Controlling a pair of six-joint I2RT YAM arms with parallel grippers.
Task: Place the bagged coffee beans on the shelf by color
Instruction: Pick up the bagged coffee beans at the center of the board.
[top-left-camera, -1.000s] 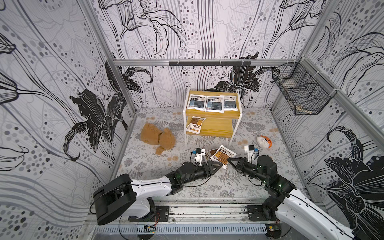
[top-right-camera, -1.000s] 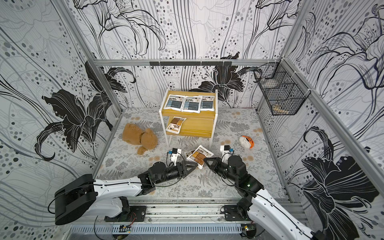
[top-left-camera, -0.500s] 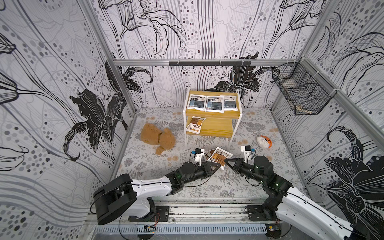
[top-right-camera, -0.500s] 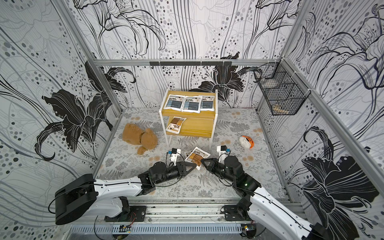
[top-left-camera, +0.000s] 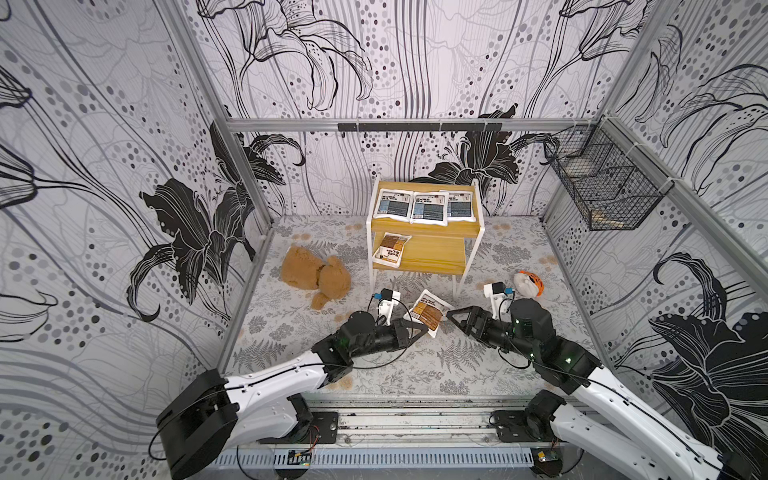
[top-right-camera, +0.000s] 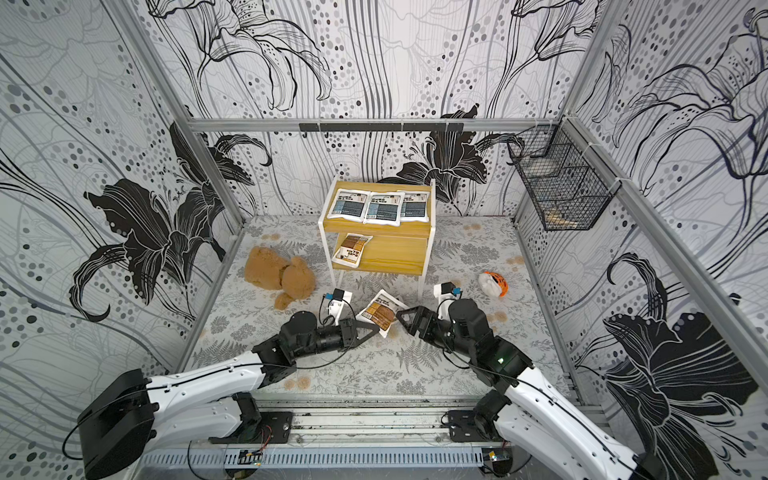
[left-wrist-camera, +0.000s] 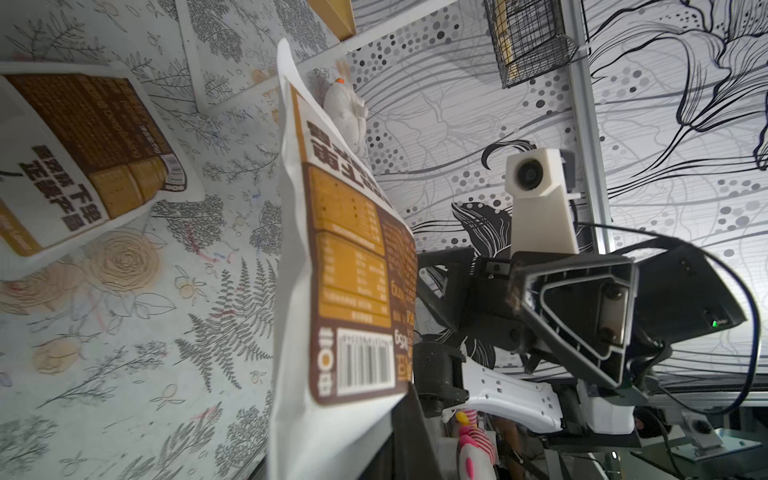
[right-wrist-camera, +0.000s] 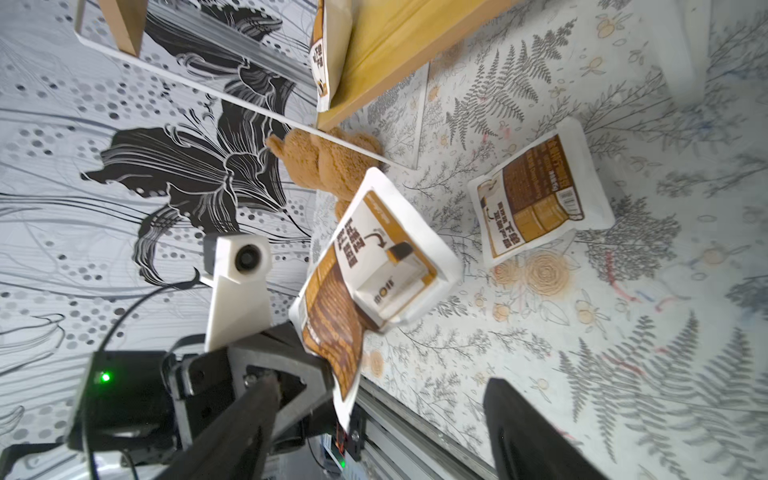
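Observation:
My left gripper (top-left-camera: 420, 329) (left-wrist-camera: 395, 424) is shut on the bottom edge of a brown-orange bag of coffee beans (top-left-camera: 428, 312) (left-wrist-camera: 345, 270), which it holds on edge well above the floor. Just to the right of the bag, my right gripper (top-left-camera: 453, 318) (right-wrist-camera: 382, 378) stands open, holding nothing. Another brown-orange bag (right-wrist-camera: 540, 199) (left-wrist-camera: 83, 158) lies flat on the floor beyond. On the shelf (top-left-camera: 436, 255), three blue-grey bags (top-left-camera: 424, 205) fill the top board. One brown-orange bag (top-left-camera: 390, 249) lies at the left of the lower board.
A brown teddy bear (top-left-camera: 316, 278) lies left of the shelf. A white-and-orange toy (top-left-camera: 528, 282) sits to the shelf's right, behind my right arm. A black wire basket (top-left-camera: 602, 191) hangs on the right wall. A metal rail (top-left-camera: 415, 419) runs along the front.
My left gripper has closed on the brown-orange bag. My right gripper, shut on that bag before, has opened and let go.

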